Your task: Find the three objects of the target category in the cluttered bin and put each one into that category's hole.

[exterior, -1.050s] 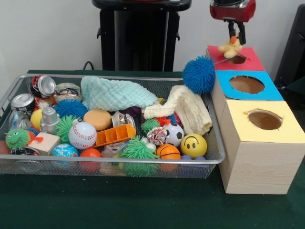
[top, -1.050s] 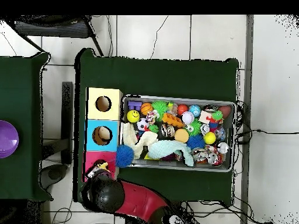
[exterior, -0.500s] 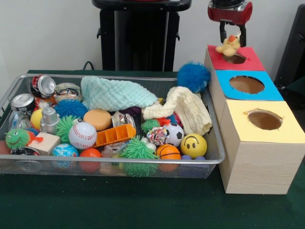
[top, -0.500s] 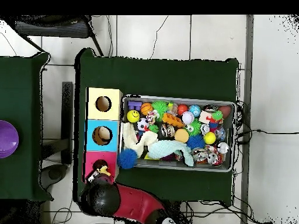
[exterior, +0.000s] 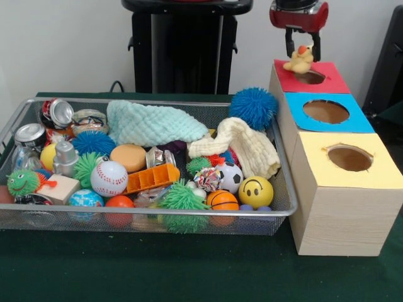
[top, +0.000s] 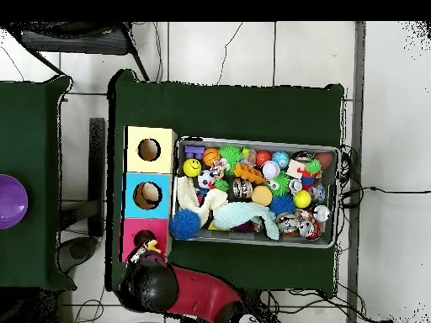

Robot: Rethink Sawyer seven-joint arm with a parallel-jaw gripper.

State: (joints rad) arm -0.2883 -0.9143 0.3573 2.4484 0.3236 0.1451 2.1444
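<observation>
Plush duck (exterior: 298, 61) is between open gripper (exterior: 301, 54) fingers, body partly hidden.

A plain white wall (exterior: 69, 44) stands behind. The tabletop (exterior: 189, 270) has a dark green cloth. The floor (top: 227, 50) has pale tiles, and a second green table (top: 25, 126) carries a purple bowl (top: 10, 200).

No readable text, brand or number is seen. Only a smiley face is printed on the yellow ball (exterior: 255, 190) in the bin (exterior: 284, 189).
</observation>
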